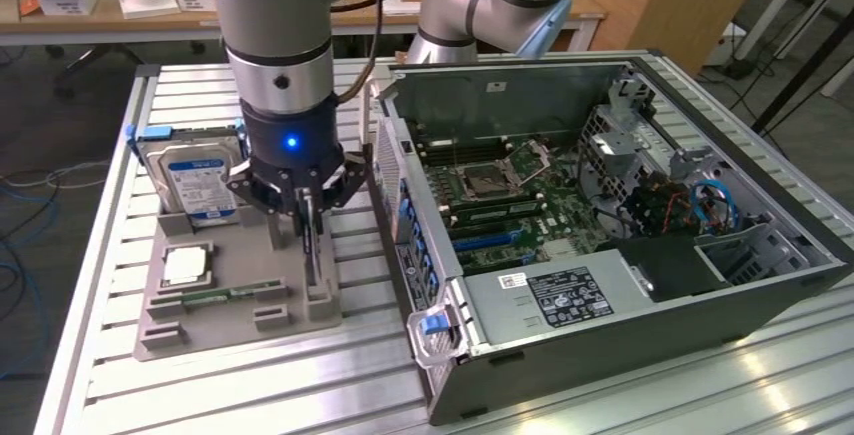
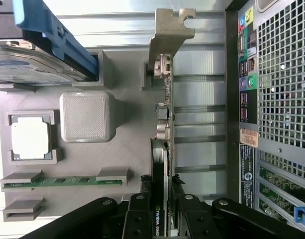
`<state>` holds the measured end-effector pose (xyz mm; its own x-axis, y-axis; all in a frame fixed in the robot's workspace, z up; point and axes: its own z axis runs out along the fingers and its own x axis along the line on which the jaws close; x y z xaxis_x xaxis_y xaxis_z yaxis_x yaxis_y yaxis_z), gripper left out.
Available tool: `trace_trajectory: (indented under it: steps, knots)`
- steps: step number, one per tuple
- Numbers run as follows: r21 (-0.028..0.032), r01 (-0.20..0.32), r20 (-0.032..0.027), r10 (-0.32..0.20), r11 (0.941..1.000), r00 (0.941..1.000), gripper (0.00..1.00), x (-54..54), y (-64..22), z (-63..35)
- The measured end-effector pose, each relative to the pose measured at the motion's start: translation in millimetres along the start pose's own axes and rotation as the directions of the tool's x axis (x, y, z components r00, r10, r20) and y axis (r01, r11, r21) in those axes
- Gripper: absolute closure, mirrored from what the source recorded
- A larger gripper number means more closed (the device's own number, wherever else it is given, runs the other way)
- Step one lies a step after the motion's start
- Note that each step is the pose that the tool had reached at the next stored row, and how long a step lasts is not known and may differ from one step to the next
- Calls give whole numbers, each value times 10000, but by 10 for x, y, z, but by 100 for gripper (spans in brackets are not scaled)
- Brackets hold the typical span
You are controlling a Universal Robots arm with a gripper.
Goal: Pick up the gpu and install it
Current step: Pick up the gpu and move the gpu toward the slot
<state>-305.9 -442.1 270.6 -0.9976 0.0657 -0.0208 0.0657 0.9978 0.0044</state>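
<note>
Pincer [image 2: 161,184] tight on the upright gpu [image 2: 161,149] in its grey holder [image 2: 127,149]

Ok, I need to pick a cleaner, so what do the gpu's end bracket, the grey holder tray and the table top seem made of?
The end bracket of the gpu: bare sheet metal, probably steel; dull silver sheen, thin edge. The holder tray: matt grey plastic, likely 3D-printed; its block shows a fine regular grain. The table top: ribbed metal slats, probably aluminium, with soft glare.
</note>
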Motion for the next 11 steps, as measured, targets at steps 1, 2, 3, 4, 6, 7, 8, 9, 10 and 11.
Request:
trace_trajectory:
  steps: [1,2,3,4,6,7,8,9,10,11]
  knots:
    - [0,0,0,0,10000,10000,74,-1,0,-21]
    - [0,0,0,0,10000,10000,74,-1,0,-42]
    - [0,0,0,0,10000,10000,74,-1,0,-64]
    - [0,0,0,0,10000,10000,74,-2,0,-85]
    - [-1,0,1,0,10000,10000,74,-3,1,-123]
    - [0,0,0,0,10000,10000,74,-3,1,-144]
    - [0,0,0,0,10000,10000,74,-3,1,-163]
    - [0,0,0,0,10000,10000,74,-4,1,-182]
    - [0,-1,0,1,10000,10000,74,-4,1,-203]
    - [0,-1,1,1,10000,10000,74,-5,1,-224]
